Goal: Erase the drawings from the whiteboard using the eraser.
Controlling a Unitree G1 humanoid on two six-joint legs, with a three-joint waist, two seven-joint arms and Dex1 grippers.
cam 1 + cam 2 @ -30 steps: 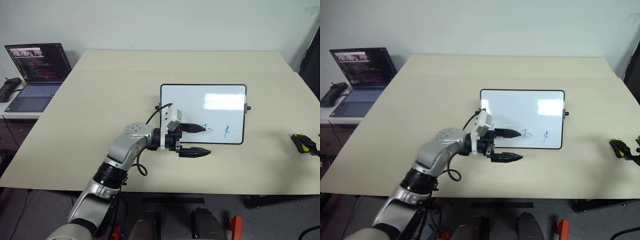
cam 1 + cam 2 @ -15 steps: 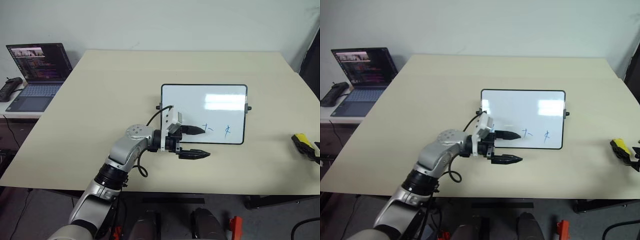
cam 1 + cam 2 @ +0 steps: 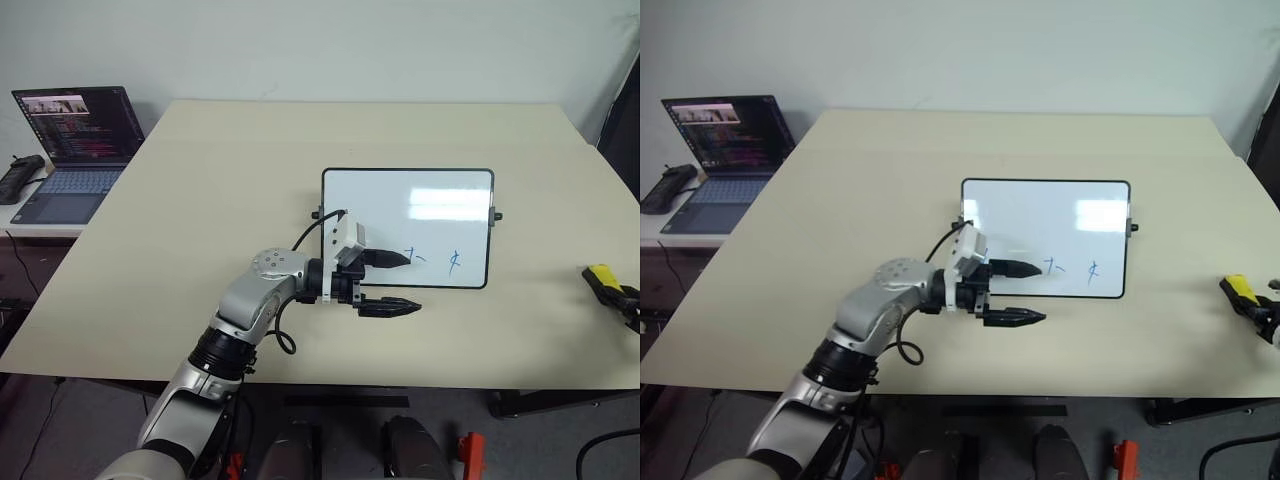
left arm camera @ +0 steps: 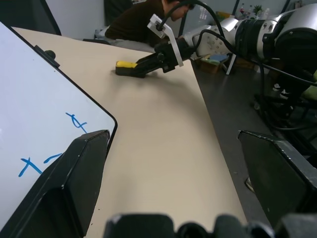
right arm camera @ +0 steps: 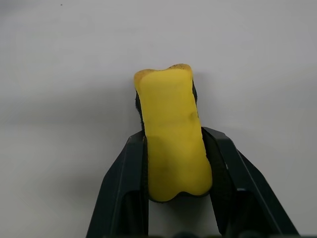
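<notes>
1. Two end effectors to keep track of here. Your right end effector (image 5: 176,198) has its fingers clamped on the sides of the eraser (image 5: 173,139), yellow face up, out at the far right edge of the surface (image 3: 200,200).
2. From the head view you'll spot that eraser sitting well to the right of the whiteboard (image 3: 407,227), near the front right corner of the surface.
3. Your left end effector (image 3: 398,282) is spread wide with nothing in it. It points sideways toward the right, one finger over the board's lower left part, the other just off the board's near edge over the surface.
4. The drawings (image 3: 435,260) are blue scribbles along the board's near edge, right of that upper finger. You can make out two marks clearly there, plus a short stroke next to the fingertip.
5. There's a laptop (image 3: 72,150) open on a side table off to the left, and a person in dark clothes behind the right arm in the left wrist view.
</notes>
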